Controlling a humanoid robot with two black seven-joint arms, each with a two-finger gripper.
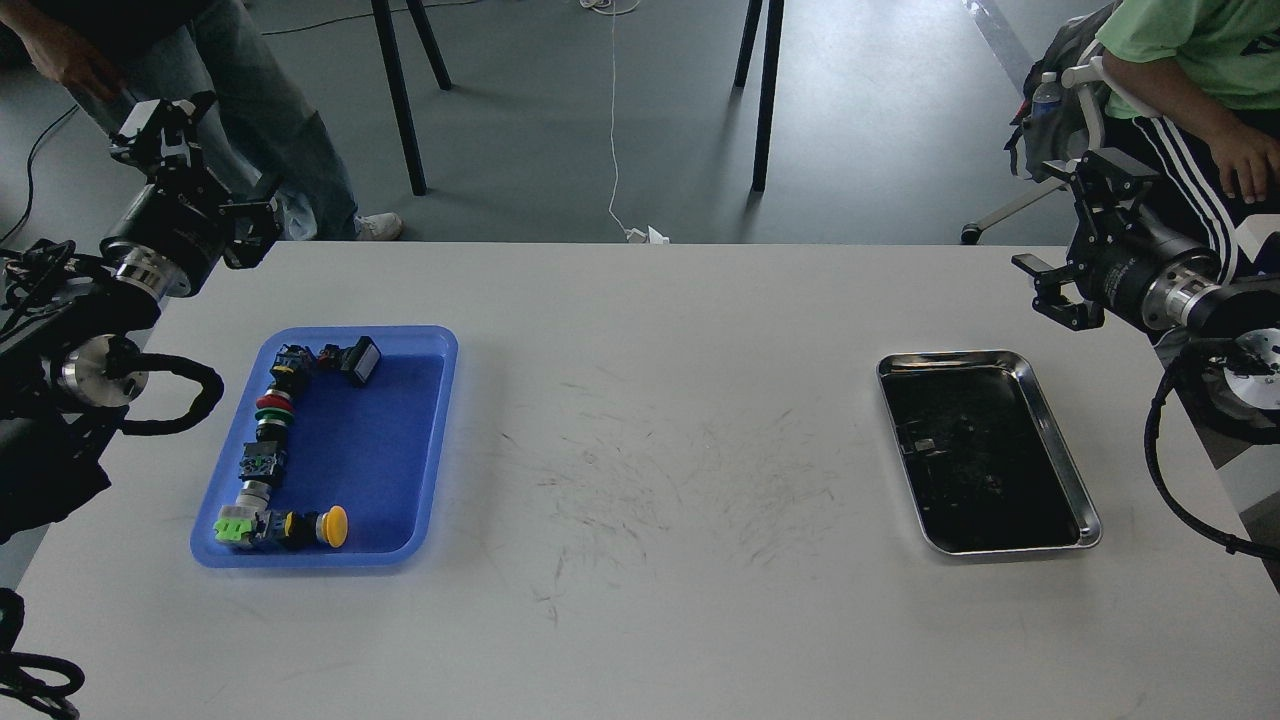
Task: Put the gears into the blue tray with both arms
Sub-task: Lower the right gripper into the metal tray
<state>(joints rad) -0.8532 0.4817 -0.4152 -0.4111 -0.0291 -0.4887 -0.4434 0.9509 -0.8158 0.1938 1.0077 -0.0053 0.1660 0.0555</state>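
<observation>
The blue tray lies on the left part of the white table. Several colourful push-button switches line its left side and far edge. I cannot make out any gears, neither in the blue tray nor on the table. My left gripper hangs open and empty beyond the table's far-left corner, up and left of the blue tray. Over the table's far-right edge my right gripper is open and empty too, behind and to the right of the steel tray.
A shiny steel tray with a dark bottom sits on the right. One person stands at the far left, another sits at the far right. Chair legs and a white cable are on the floor beyond the table.
</observation>
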